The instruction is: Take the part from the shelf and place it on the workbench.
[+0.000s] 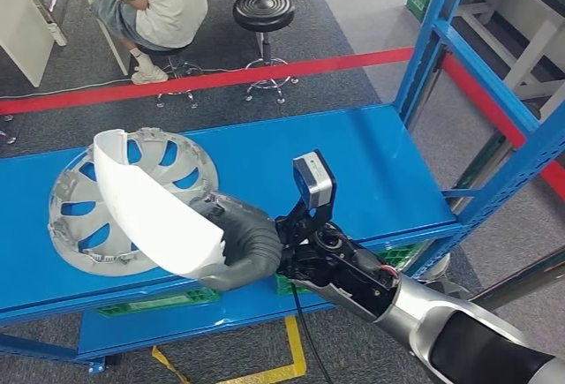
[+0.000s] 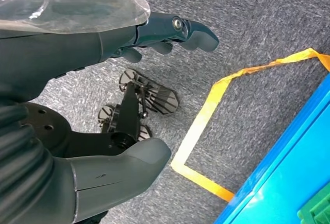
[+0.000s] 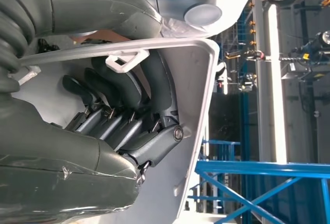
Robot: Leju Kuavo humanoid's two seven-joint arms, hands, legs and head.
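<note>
My right hand point(image 1: 243, 247) grips a white curved plastic part point(image 1: 150, 207) and holds it a little above the blue shelf point(image 1: 373, 168), over the edge of a silver wheel cover point(image 1: 73, 212) that lies flat there. In the right wrist view the dark fingers point(image 3: 116, 110) curl against the inside of the white part point(image 3: 191, 131), near a small moulded clip. My left hand point(image 2: 116, 38) hangs over grey carpet with its fingers apart and nothing in it.
The blue frame of the shelf rises at its right. Red tape point(image 1: 220, 77) crosses the floor behind it, where a person point(image 1: 156, 0) sits beside a black stool point(image 1: 264, 9). Yellow floor tape point(image 2: 206, 116) runs by the shelf foot.
</note>
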